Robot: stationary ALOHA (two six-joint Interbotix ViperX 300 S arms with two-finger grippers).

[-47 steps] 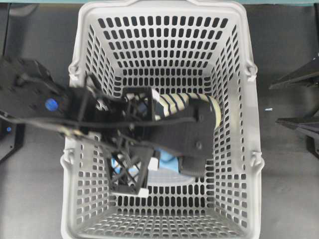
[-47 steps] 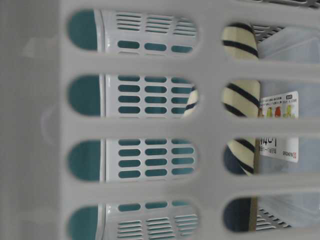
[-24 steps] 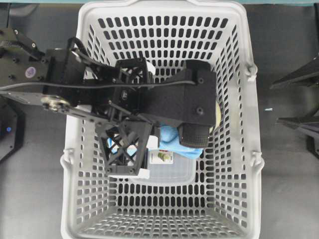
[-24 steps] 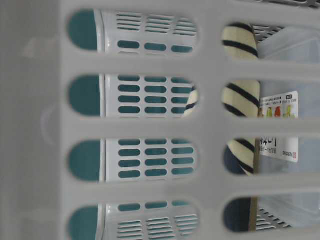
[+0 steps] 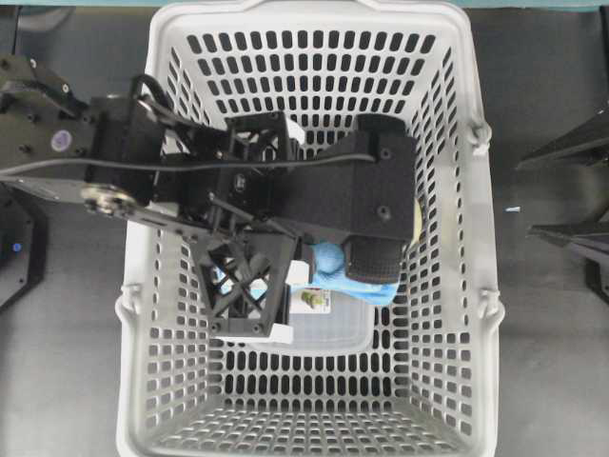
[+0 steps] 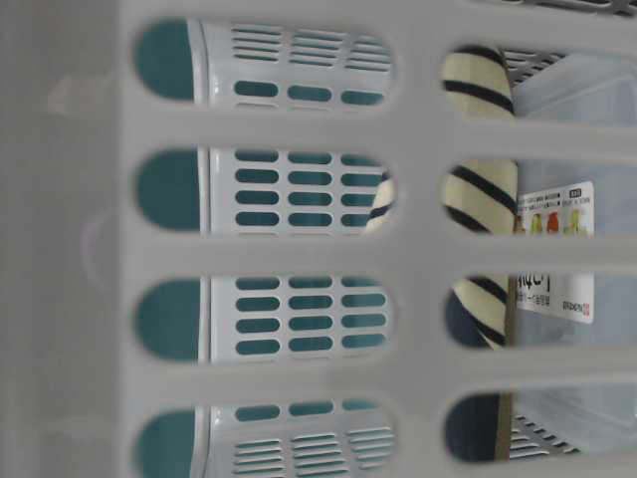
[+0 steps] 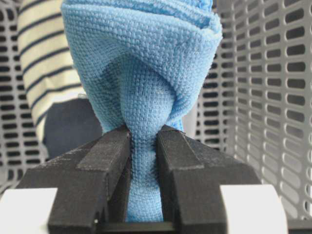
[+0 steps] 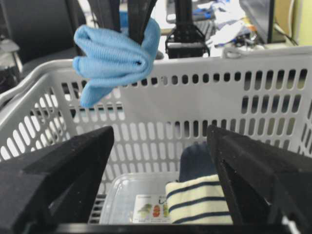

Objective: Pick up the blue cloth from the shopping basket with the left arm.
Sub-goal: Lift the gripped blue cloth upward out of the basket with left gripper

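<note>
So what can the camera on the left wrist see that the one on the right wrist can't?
Only the left wrist view shows the weave of the blue cloth close up.

Only the right wrist view shows the cloth hanging above the shopping basket rim, a clear lidded container on the floor, and the right gripper with jaws wide apart.

Both show cloth, basket wall and the striped slipper.

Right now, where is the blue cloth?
The blue cloth hangs pinched in the left gripper, level with the shopping basket rim in the right wrist view.
</note>
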